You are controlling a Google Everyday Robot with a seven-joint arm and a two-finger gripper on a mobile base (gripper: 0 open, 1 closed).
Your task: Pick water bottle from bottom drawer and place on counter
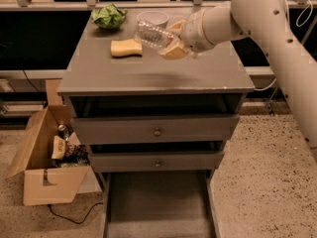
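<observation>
Hand (174, 39) is over the far right part of the counter (148, 71), fingers clamped on the bottle (151, 35). The bottle is tilted and lies roughly sideways, base pointing left. It is just right of the sponge (126, 47) and near the bowl (152, 18). Bottom drawer (158, 202) stands pulled out. Box (43, 168) sits on the floor, left of the cabinet.

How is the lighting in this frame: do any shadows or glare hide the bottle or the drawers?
Camera view: dim, warm light; the gripper, jaws shut on the water bottle above the counter, casts a soft shadow there. Camera view: faint highlights on the bottle, no strong glare; gaps above the knobbed drawers are black, the bottom drawer floor is readable.
</observation>
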